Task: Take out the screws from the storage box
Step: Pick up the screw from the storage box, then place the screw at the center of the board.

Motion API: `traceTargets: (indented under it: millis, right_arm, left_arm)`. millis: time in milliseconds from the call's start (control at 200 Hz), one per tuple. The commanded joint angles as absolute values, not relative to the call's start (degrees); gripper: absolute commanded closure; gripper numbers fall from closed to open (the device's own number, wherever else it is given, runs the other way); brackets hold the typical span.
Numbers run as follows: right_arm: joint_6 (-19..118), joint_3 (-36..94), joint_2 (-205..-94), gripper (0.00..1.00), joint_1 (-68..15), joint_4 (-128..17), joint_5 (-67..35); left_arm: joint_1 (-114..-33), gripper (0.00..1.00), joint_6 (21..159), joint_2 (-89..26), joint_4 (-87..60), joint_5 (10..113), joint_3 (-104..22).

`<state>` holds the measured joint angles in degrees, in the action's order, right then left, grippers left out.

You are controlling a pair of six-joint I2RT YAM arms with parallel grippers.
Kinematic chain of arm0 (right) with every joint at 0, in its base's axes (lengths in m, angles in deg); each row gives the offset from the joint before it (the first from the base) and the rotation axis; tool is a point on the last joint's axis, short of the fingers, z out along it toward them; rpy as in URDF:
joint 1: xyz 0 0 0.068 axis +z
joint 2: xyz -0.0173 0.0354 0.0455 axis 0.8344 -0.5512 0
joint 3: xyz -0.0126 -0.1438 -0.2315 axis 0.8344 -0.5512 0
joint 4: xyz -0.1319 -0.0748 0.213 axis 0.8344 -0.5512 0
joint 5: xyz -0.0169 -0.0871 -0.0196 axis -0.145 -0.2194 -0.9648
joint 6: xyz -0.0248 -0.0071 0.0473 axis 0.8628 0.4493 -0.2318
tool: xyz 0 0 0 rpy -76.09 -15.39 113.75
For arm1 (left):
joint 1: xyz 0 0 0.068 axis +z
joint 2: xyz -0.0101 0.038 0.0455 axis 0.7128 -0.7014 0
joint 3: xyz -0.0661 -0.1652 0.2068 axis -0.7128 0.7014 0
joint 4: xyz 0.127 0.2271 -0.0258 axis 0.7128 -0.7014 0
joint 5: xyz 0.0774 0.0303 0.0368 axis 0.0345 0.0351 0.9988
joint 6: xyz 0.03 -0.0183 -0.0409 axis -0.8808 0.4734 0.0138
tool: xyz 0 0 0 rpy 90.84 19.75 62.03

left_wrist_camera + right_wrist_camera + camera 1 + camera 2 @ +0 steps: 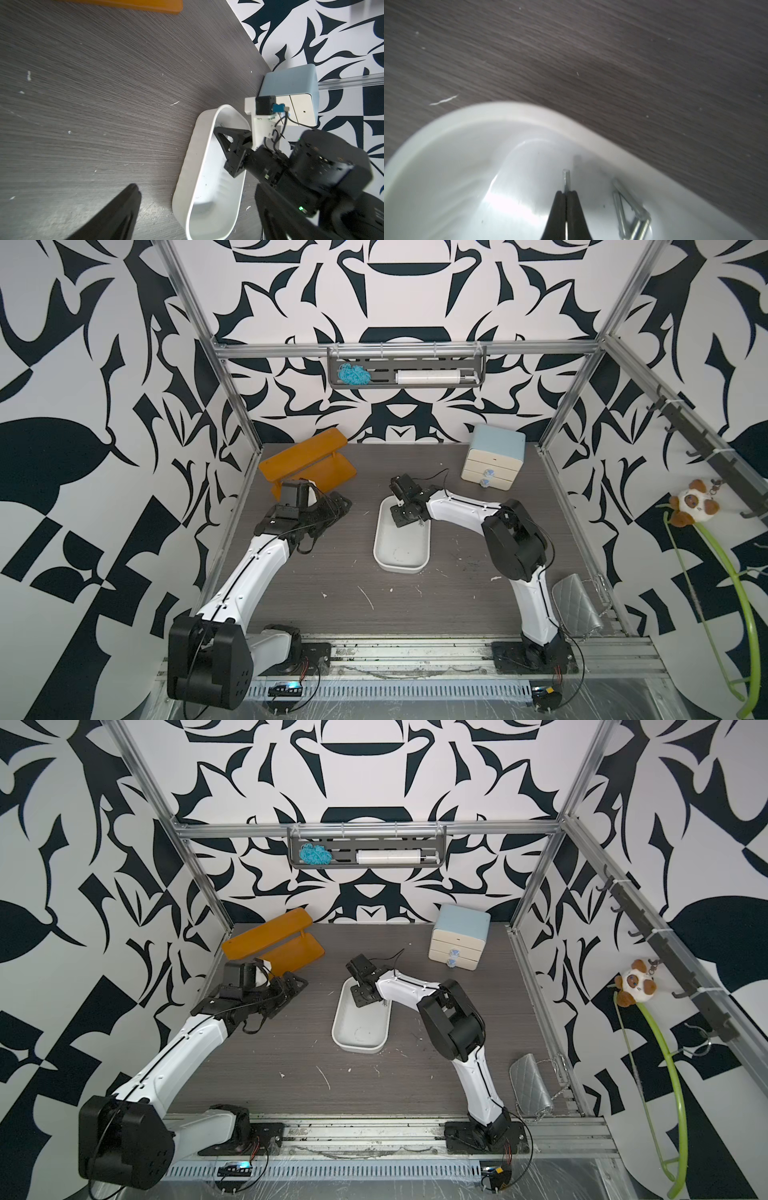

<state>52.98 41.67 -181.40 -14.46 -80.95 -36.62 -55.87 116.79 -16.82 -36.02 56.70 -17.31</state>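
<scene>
Screw (566, 178) clenched in right gripper (566, 193), near storage box (529, 112) rim (spare screws (630, 197) alongside), left gripper (338, 506) released

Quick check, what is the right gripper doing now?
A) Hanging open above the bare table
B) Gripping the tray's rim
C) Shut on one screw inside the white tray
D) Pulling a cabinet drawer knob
C: in the right wrist view the right gripper is shut on a single screw inside the white tray, with the other screws lying loose beside it.
</scene>
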Motion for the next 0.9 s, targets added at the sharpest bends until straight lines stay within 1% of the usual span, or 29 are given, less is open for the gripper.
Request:
traceTargets:
  millis: [0,85,130,160,250,325,385,545,610,670,800,895]
  right_arm:
    - [53.7,39.2,-171.2,1.00,-14.5,-78.4,-36.8]
    - [54.2,36.7,-165.8,1.00,-14.9,-78.4,-37.7]
    - [54.4,34.7,-162.6,1.00,-15.4,-78.2,-40.7]
    - [54.4,33.1,-160.3,1.00,-16.0,-78.1,-41.5]
    - [53.3,26.2,-153.3,1.00,-19.6,-76.3,-42.0]
    - [52.4,20.4,-147.9,1.00,-23.5,-74.7,-41.4]
    - [52.1,16.4,-145.0,1.00,-26.5,-73.9,-42.0]
    - [53.0,9.7,-143.8,1.00,-32.6,-75.0,-45.1]
    - [51.7,7.8,-143.5,1.00,-35.0,-75.8,-44.5]
    - [51.4,5.5,-142.4,1.00,-35.6,-74.4,-44.1]
    - [50.5,3.4,-142.4,1.00,-36.9,-74.9,-46.9]
    - [50.0,2.7,-144.3,1.00,-38.0,-74.9,-45.3]
  left_arm:
    - [-56.0,0.07,115.5,-16.3,-37.1,55.6,-17.9]
    - [-56.3,0.08,115.3,-16.7,-36.9,55.2,-18.1]
    - [-57.0,0.09,115.1,-17.0,-36.8,54.9,-18.4]
    - [-57.8,0.12,114.9,-17.4,-36.7,54.8,-19.0]
    - [-63.1,0.13,113.1,-18.9,-37.6,56.2,-22.1]
    - [-68.9,0.13,112.2,-20.7,-39.9,61.1,-25.3]
    - [-71.7,0.13,112.1,-23.4,-40.7,63.5,-26.9]
    - [-72.6,0.13,113.5,-26.5,-40.1,61.6,-27.3]
    - [-73.2,0.13,113.9,-27.5,-39.5,60.6,-27.4]
    - [-74.2,0.13,113.9,-28.4,-39.4,60.4,-28.0]
    - [-76.4,0.13,113.8,-29.9,-39.4,61.1,-29.0]
    - [-77.4,0.13,113.9,-31.3,-39.6,61.3,-30.0]
